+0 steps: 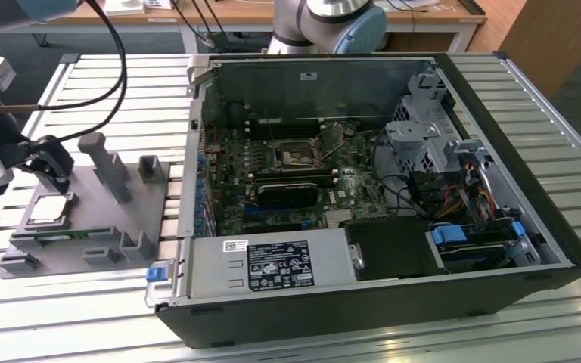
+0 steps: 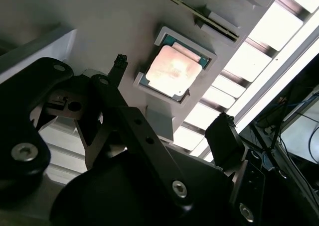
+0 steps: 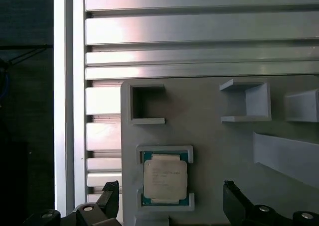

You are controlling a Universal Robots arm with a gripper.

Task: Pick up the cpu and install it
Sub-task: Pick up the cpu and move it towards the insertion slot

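1 cpu (image 3: 165, 179) lay flat in the square recess of 1 grey holder (image 3: 214, 141) on the slatted table (image 3: 199, 37), at the exterior view's left of 1 open computer case (image 1: 371, 311), with the 2 jaws spread apart above it, not touching it.

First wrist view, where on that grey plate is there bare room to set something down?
Free: the flat middle of the grey plastic fixture plate, bordered by the silver-topped square cpu, the two open-sided grey pockets and the long grey ridge; the slatted aluminium table beyond the plate. Crowded: around the cpu, flanked by black jaws.
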